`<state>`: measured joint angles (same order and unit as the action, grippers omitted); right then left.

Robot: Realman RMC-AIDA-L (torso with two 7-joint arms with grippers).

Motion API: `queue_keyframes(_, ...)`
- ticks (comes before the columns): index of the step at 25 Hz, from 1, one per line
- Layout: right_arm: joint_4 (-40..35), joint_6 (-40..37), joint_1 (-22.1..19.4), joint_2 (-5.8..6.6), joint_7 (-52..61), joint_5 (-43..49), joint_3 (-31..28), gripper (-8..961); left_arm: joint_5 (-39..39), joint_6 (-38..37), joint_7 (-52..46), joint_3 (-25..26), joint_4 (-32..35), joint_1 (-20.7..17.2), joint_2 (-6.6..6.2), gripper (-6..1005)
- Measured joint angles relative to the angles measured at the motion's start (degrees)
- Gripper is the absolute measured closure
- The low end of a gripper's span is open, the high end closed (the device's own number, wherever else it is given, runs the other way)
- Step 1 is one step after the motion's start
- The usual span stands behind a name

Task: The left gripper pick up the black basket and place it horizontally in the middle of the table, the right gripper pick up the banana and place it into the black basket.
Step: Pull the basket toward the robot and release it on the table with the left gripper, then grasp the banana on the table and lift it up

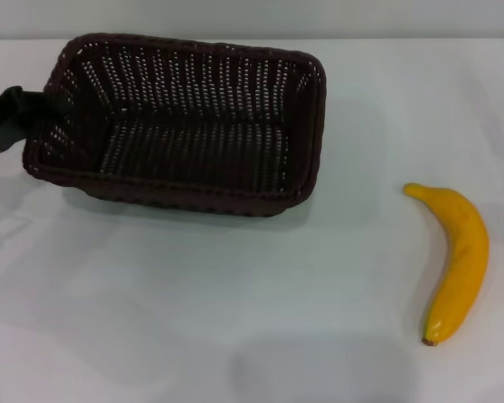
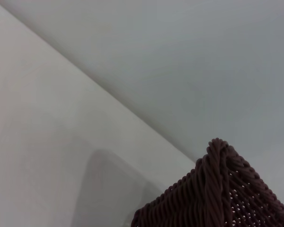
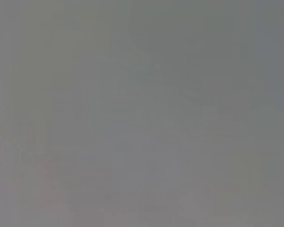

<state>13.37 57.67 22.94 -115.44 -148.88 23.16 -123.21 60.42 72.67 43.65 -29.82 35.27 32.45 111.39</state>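
The big dark woven basket sits upper left on the white counter. The left hand touches its left rim; I cannot tell its grip. It looks light and stiff. The yellow banana lies lower right.

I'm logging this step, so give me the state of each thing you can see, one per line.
black basket: upright, nothing inside, tilted, left end up.
banana: lying on the table, apart from the basket.
left claw: at the basket's left rim.
right claw: out of view.
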Motion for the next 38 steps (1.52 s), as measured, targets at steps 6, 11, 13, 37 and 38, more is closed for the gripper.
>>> queue_keyframes(6,0.4,-0.4,0.2,0.15,-0.2,0.0,-0.1,144,-1.1,-1.0,-0.1,-0.4,-1.7,1.5,0.39,787)
queue_keyframes(11,0.5,-1.0,0.8,0.3,-0.5,-0.1,-0.1,146,-1.2,-0.7,-0.3,-0.6,-2.1,2.1,1.08,749)
queue_keyframes(13,0.5,-1.3,0.9,0.38,-0.5,-0.1,-0.1,147,-1.1,-0.6,-0.3,-0.6,-2.1,2.1,1.27,680)
queue_keyframes(37,2.8,-1.9,0.3,1.18,12.0,1.9,-0.1,156,26.0,4.0,26.1,4.2,0.9,-14.8,3.66,198)
queue_keyframes(38,4.3,-2.0,-0.3,2.07,16.7,4.0,1.4,156,29.6,3.9,30.5,4.9,0.0,-15.9,4.23,199)
